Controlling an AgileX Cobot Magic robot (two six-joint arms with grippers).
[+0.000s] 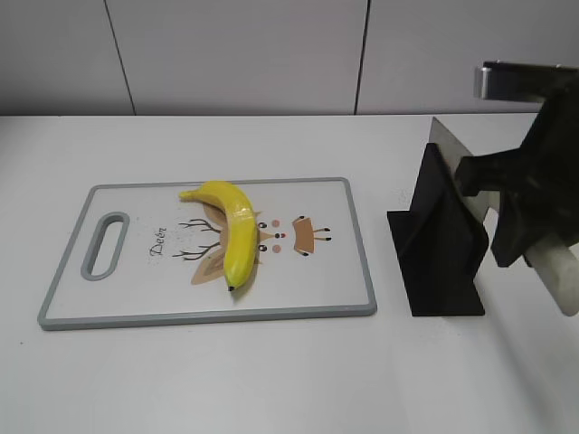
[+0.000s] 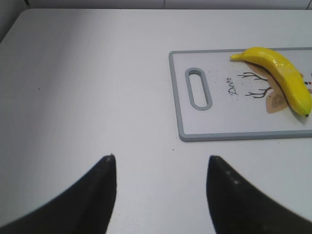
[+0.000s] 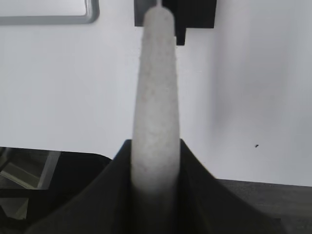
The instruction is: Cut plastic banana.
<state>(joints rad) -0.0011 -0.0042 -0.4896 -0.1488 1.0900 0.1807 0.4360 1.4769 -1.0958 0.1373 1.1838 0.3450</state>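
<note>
Right gripper [image 3: 155,161] clamped on pale knife handle [image 3: 155,97], fingers pressed against both its sides; blade [image 1: 452,145] at black knife stand [image 1: 441,244], apparently partly seated in its slot, exact depth not discernible. Left gripper [image 2: 161,187] spread wide, holding nothing, poised above bare white table [image 2: 87,87] to the left of the cutting board [image 2: 224,134].

Plastic banana [image 1: 231,231] whole and uncut, lying on its side near the centre of the grey-rimmed board, over the printed deer drawing [image 1: 294,237], one dark tip toward the board's near edge.

Progress judged early: knife grasped, no cut made. Remaining: knife to be carried from stand to board, banana probably steadied by the free gripper, blade pressed down through it.

Right arm positioned at the right side of the table, well apart from the banana, wrist angled down along the handle. Left arm raised, fingers pointing forward over the table.
</note>
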